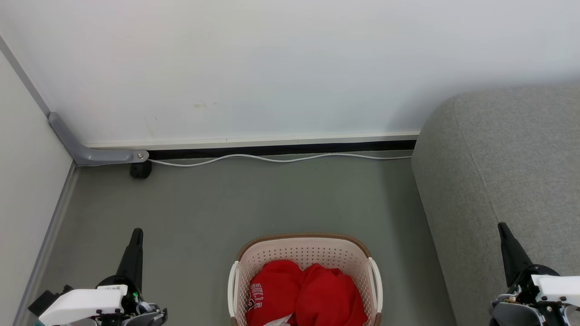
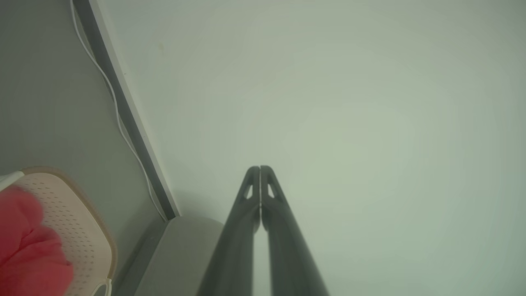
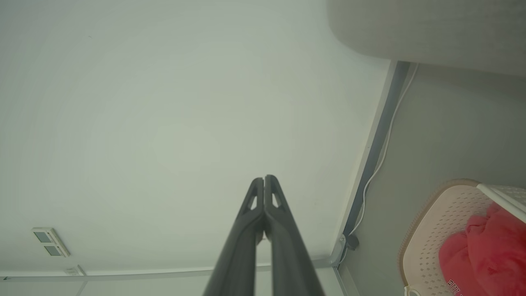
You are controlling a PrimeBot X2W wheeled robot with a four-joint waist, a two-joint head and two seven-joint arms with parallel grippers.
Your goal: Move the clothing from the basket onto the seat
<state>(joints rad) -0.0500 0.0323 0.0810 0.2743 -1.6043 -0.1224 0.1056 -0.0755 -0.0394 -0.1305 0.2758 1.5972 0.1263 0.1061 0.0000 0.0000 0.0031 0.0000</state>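
Clothing: the red clothing (image 1: 308, 294) lies bunched inside the basket (image 1: 308, 256), with white lettering showing on the left piece. Nothing has been lifted out yet.
Basket: it stands on the floor (image 1: 249, 199) between the two arms, probably so that either one can reach in.
Seat: the grey seat (image 1: 498, 158) rises just right of the basket, close enough for a short carry. The part in view is bare.
Left fingers: the left fingers (image 1: 132, 253) are pressed together and empty, left of the basket and apart from it. It looks like a resting pose.
Right fingers: the right fingers (image 1: 509, 249) are likewise together, holding nothing, in front of the seat.
Surface: the floor is flat, matte grey-green.
Room: pale walls (image 1: 272, 68) meet in a corner. A white cable (image 1: 272, 159) runs along the skirting, and a grey bracket (image 1: 90, 151) sits at the left.
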